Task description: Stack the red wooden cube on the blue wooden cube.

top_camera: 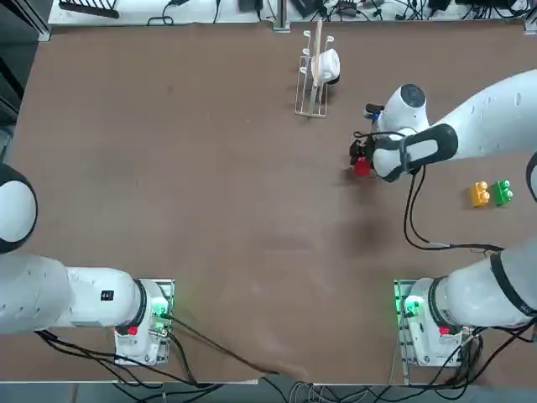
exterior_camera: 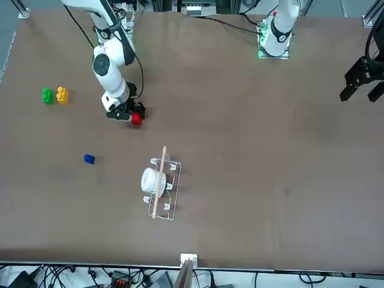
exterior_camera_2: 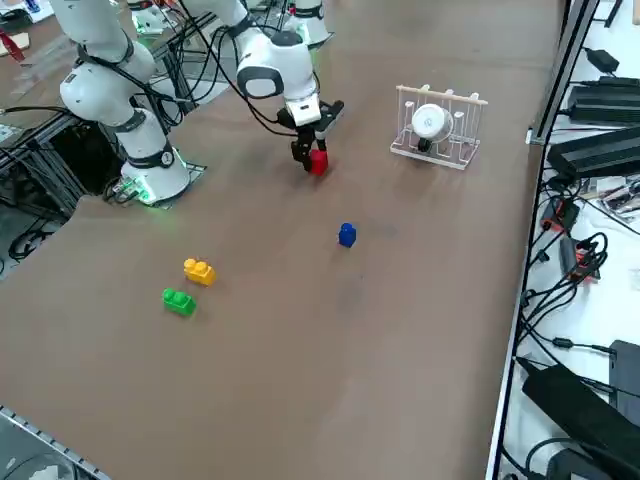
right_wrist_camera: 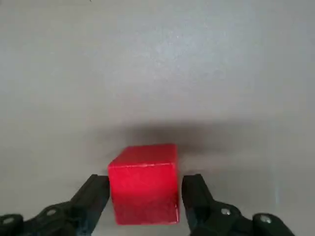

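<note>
Closing unevenly could twist the red wooden cube (right_wrist_camera: 144,194), since the right end effector (right_wrist_camera: 145,183) stands open around it, a slim gap at one side, without a firm hold. A skewed grip might then topple it, with the smaller blue wooden cube (exterior_camera_2: 347,235) well apart on the tabletop (exterior_camera_2: 270,370).

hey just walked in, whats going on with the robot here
The robot's right arm has its claw down around a red cube, a finger on either side, apparently just taking hold of it. The blue cube sits by itself on the table, so nothing is stacked on it yet. A yellow block and a green block lie off to one side.
</note>
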Motion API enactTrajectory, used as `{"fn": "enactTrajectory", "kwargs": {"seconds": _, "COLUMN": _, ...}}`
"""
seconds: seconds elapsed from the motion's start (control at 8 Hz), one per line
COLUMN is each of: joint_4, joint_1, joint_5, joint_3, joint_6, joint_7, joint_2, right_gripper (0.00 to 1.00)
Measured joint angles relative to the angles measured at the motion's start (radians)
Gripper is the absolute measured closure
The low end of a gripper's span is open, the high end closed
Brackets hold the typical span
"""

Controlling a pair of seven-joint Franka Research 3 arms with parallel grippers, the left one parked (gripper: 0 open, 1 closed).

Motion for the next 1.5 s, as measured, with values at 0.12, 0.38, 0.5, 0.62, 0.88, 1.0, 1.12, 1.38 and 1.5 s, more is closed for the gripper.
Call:
{"fn": "enactTrajectory", "kwargs": {"seconds": 0.12, "joint_4": 0.000, "joint_1": 0.000, "joint_5": 0.000, "joint_3": 0.000, "joint_6": -0.003, "joint_7": -0.001, "joint_2": 0.002, "right_gripper": 0.14}}
{"fn": "enactTrajectory", "kwargs": {"seconds": 0.38, "joint_4": 0.002, "joint_1": 0.000, "joint_5": 0.000, "joint_3": 0.000, "joint_6": -0.019, "joint_7": -0.002, "joint_2": -0.003, "right_gripper": 0.29}}
{"fn": "enactTrajectory", "kwargs": {"seconds": 0.5, "joint_4": 0.006, "joint_1": 0.000, "joint_5": -0.002, "joint_3": 0.000, "joint_6": -0.019, "joint_7": -0.008, "joint_2": -0.004, "right_gripper": 0.29}}
{"fn": "enactTrajectory", "kwargs": {"seconds": 0.62, "joint_4": 0.027, "joint_1": -0.001, "joint_5": -0.005, "joint_3": -0.002, "joint_6": -0.035, "joint_7": -0.026, "joint_2": -0.005, "right_gripper": 0.29}}
{"fn": "enactTrajectory", "kwargs": {"seconds": 0.88, "joint_4": 0.156, "joint_1": -0.008, "joint_5": -0.006, "joint_3": -0.047, "joint_6": -0.188, "joint_7": -0.131, "joint_2": -0.019, "right_gripper": 0.29}}
{"fn": "enactTrajectory", "kwargs": {"seconds": 1.0, "joint_4": 0.243, "joint_1": -0.016, "joint_5": -0.007, "joint_3": -0.097, "joint_6": -0.279, "joint_7": -0.222, "joint_2": -0.029, "right_gripper": 0.29}}
{"fn": "enactTrajectory", "kwargs": {"seconds": 1.12, "joint_4": 0.325, "joint_1": -0.026, "joint_5": -0.007, "joint_3": -0.156, "joint_6": -0.353, "joint_7": -0.330, "joint_2": -0.035, "right_gripper": 0.29}}
{"fn": "enactTrajectory", "kwargs": {"seconds": 1.38, "joint_4": 0.450, "joint_1": -0.055, "joint_5": -0.008, "joint_3": -0.262, "joint_6": -0.432, "joint_7": -0.545, "joint_2": -0.027, "right_gripper": 0.29}}
{"fn": "enactTrajectory", "kwargs": {"seconds": 1.5, "joint_4": 0.495, "joint_1": -0.068, "joint_5": -0.008, "joint_3": -0.299, "joint_6": -0.447, "joint_7": -0.631, "joint_2": -0.013, "right_gripper": 0.29}}
